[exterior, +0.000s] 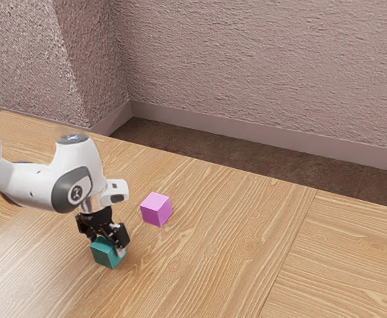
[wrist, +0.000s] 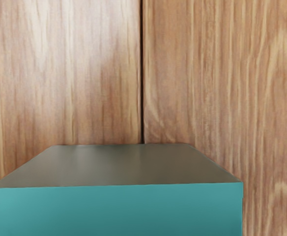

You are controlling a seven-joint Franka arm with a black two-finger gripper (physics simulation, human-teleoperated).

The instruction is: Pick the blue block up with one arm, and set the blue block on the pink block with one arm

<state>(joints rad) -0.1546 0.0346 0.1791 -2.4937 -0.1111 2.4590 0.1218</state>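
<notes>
Claw (exterior: 107,238) is sitting right on top of the blue block (exterior: 103,256) in the lower left of the frame. Can't tell from these views whether it's clamping the block or just straddling it. Block is reading more teal than blue: a small rigid cube with flat faces, crisp edges and a matte top. It's looking light and stiff to me, nothing fragile, so a firm pinch shouldn't be deforming it. The smooth faces are probably a bit slippery, so two opposite side faces, taken centred and below the top edge, are looking like the safest hold; off-centre, it's likely twisting on the lift. Can't tell whether it's resting on the tabletop (exterior: 246,252) or hanging just clear of it. Pink block (exterior: 156,209) is sitting near it, up and to the right, not touching. It's the same cube shape and similar in size, so its flat top is offering a fair landing face with little margin for offset. Tabletop is showing wood-grain planks with a seam (wrist: 142,73) running under the hand; wall (exterior: 246,53) behind is looking like rough pinkish stucco.
</notes>
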